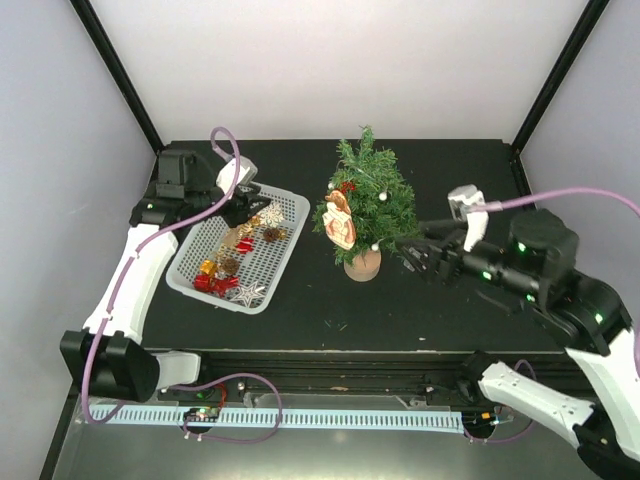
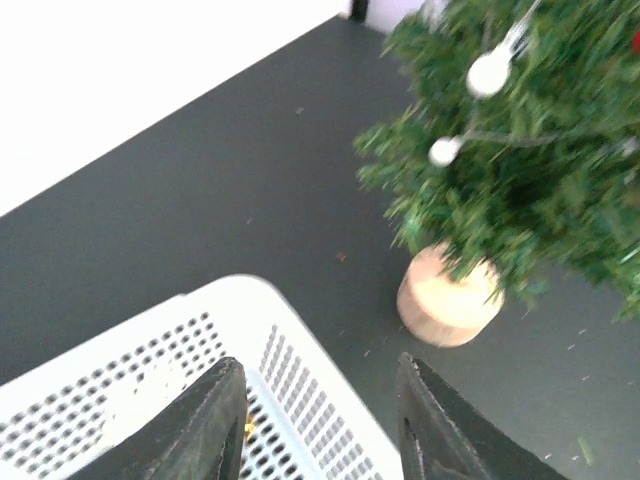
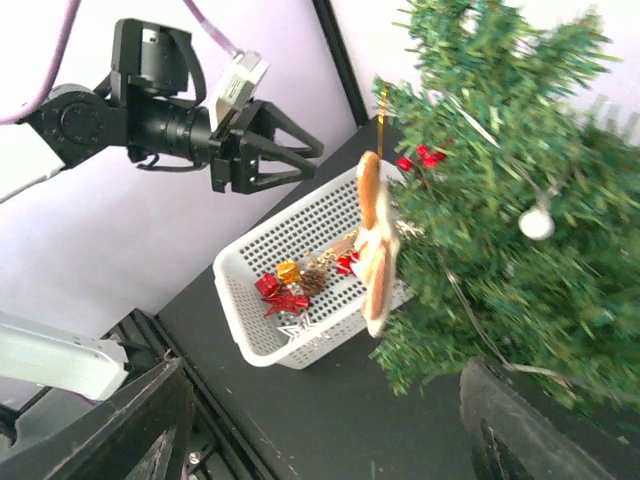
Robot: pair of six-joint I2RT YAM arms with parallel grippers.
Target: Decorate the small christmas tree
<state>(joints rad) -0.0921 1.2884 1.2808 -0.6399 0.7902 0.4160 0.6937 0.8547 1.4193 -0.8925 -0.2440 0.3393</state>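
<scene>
Dark green bristly needles make up the small christmas tree, a bushy cone. It stands upright on a round, pale wooden base near the middle of the matte black tabletop, just right of the basket.

On the tree we count:
- one flat tan and pink figure ornament, hanging on the left side
- one cluster of red berries, above the figure
- a thin string with small round white beads; two beads show in the left wrist view

We also list one white perforated plastic basket, rectangular with rounded corners. It holds a loose pile of small ornaments:
- three shiny red pieces
- one small gold box
- two brown pinecones
- one gold snowflake shape
- one silver star shape

Some pieces overlap, so we cannot vouch for the exact count.

The left gripper, black and wedge-fingered, hangs over the far end of the basket with its jaws spread and nothing between them. The right gripper sits low at the tree's right side, close to the foliage. Its fingers are wide apart and hold nothing.
</scene>
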